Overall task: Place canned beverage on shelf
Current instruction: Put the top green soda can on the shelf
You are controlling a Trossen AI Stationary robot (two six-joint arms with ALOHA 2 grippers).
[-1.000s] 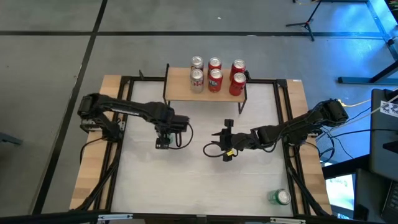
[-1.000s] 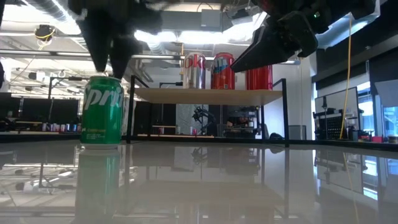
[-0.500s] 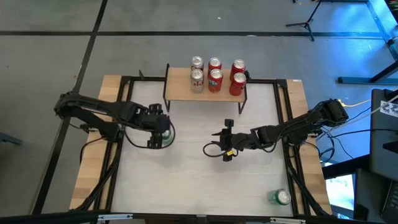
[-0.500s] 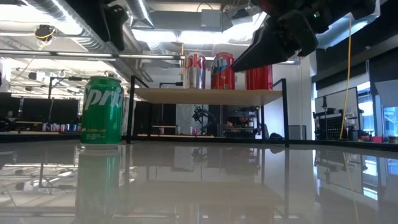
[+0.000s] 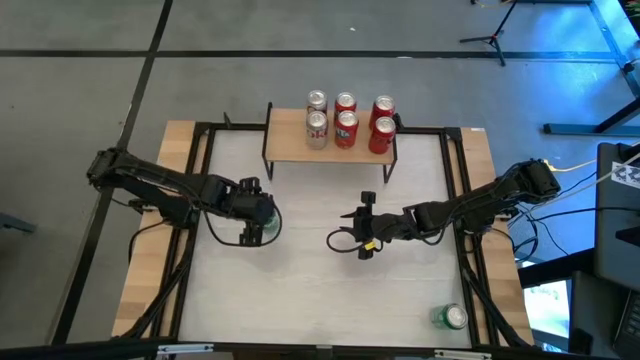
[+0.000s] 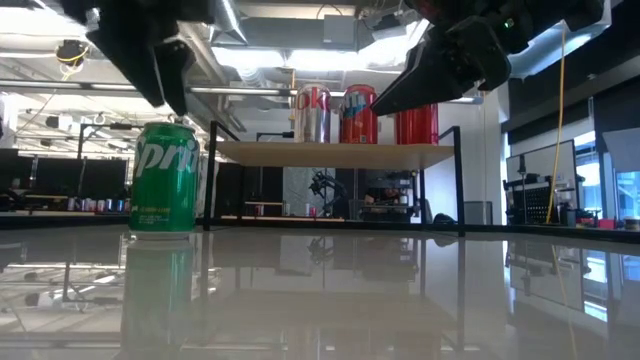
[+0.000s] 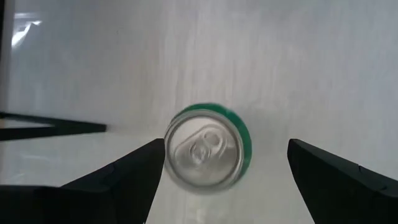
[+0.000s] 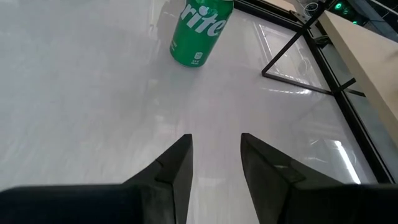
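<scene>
A green Sprite can (image 7: 208, 154) stands upright on its base on the white tabletop, left of centre (image 5: 264, 229); the low view shows it too (image 6: 165, 178). My left gripper (image 7: 226, 146) is open above it, pointing down, one finger on either side of the can's top and clear of it (image 5: 255, 210). My right gripper (image 5: 360, 236) is open and empty above the table's middle, pointing toward the table's left edge (image 8: 214, 155). The shelf (image 5: 285, 145), a small wood-topped stand on black legs, stands at the far edge with several cans (image 5: 346, 120) on it.
A second green can (image 5: 450, 317) is at the table's near right corner. A black metal frame (image 5: 195, 180) runs round the white tabletop. The shelf's black legs (image 6: 459, 180) stand on the far part of the tabletop.
My left gripper has turned a little but hardly shifted; it still hovers over the green can. The can has stayed in place. My right arm has kept still.
</scene>
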